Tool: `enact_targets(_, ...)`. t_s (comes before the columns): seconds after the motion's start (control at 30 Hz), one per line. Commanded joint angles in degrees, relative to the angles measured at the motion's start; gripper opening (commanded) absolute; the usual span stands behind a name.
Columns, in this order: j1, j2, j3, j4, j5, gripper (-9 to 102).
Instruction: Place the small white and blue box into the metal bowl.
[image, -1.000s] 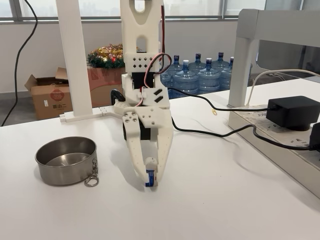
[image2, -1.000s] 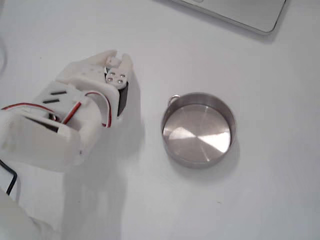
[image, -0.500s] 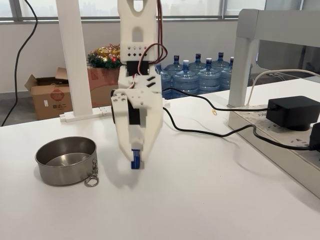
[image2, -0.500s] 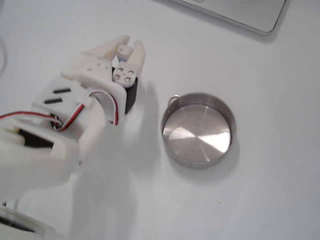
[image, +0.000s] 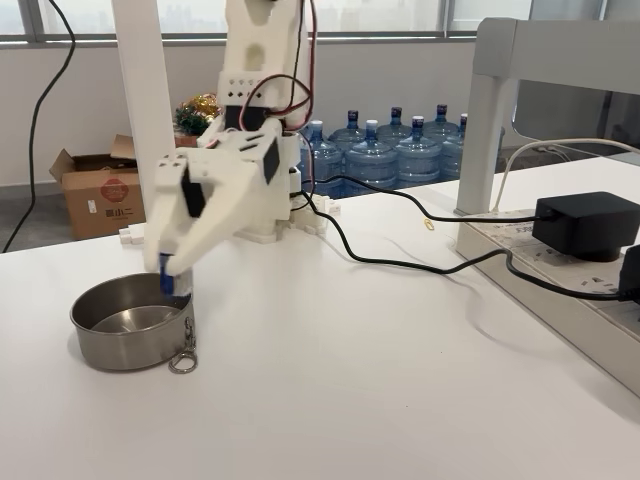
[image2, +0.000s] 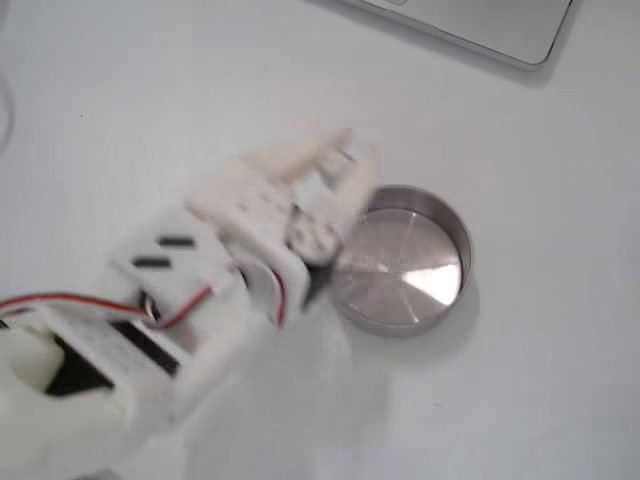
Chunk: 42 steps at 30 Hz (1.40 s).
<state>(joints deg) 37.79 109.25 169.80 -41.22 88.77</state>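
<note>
My white gripper (image: 168, 272) is shut on the small white and blue box (image: 167, 281), of which a blue strip shows between the fingertips. It hangs over the right rim of the metal bowl (image: 118, 335), which sits on the table at the left with a ring and clasp (image: 184, 356) at its front. In a fixed view from above, the blurred gripper (image2: 340, 165) reaches over the left edge of the metal bowl (image2: 415, 265); the box is hidden there by the fingers.
A black cable (image: 400, 262) crosses the table toward a black power adapter (image: 585, 222) on a power strip at the right. A white frame post (image: 150, 120) stands behind the bowl. A laptop corner (image2: 480, 30) lies at the top in a fixed view from above.
The gripper lifted the box off the table and swung it left in a fixed view, from the table's middle to the bowl's rim. The bowl has not moved.
</note>
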Motion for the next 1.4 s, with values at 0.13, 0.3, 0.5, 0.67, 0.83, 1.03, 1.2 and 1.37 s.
enact_targets(0.13,7.5,1.7,2.5,-0.8,-0.1,-4)
enact_targets(0.3,7.9,1.8,4.3,-0.9,-0.3,4)
enact_targets(0.5,7.3,6.2,7.2,-0.9,-0.3,7)
enact_targets(0.67,6.9,10.8,9.0,-0.7,-0.4,7)
enact_targets(0.83,6.8,15.3,9.6,-0.4,-1.8,6)
enact_targets(1.03,-0.6,22.8,13.2,-0.4,-20.1,-7)
enact_targets(1.2,-10.8,28.7,13.3,0.1,-40.0,-6)
enact_targets(1.37,-25.0,33.0,13.4,0.2,-67.9,-6)
